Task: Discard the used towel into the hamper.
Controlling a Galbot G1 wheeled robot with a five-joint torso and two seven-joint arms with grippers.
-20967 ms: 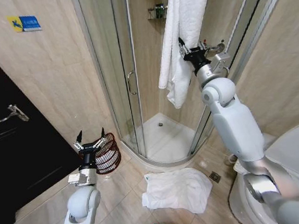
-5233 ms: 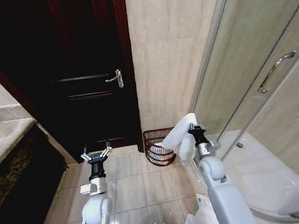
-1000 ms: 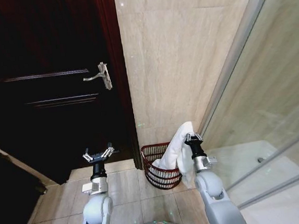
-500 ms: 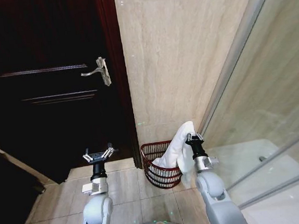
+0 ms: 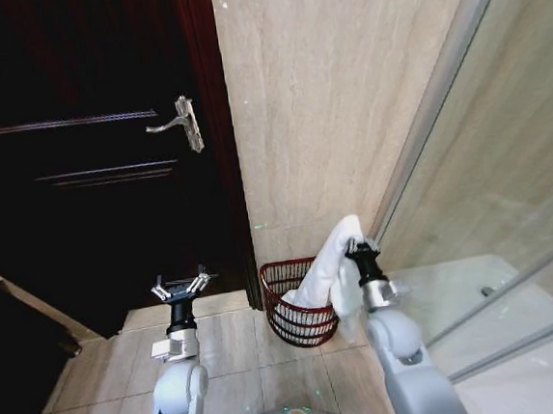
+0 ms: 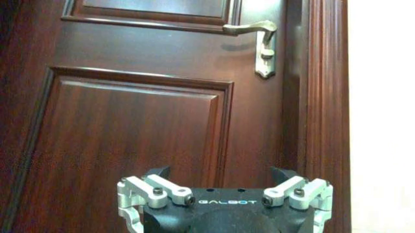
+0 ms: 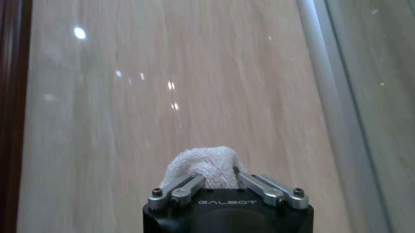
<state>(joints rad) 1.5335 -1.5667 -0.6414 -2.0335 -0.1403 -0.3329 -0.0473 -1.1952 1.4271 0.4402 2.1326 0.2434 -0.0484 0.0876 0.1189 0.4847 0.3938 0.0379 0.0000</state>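
The white towel hangs from my right gripper, which is shut on its top fold. The wrist view shows that same fold of towel bunched between the fingers of the right gripper. The towel's lower end drapes down into the hamper, a dark reddish-brown open-weave basket on the floor against the beige wall, just left of my right gripper. My left gripper is held about level over the floor tiles left of the hamper, open and holding nothing; the left gripper faces the dark door.
A dark wooden door with a metal lever handle stands to the left, seen close as a door with handle. A beige tiled wall rises behind the hamper. The glass shower enclosure fills the right.
The whole view has shifted a little as the camera moved. My right gripper with the towel sits slightly farther right of the hamper. The left arm keeps its pose.
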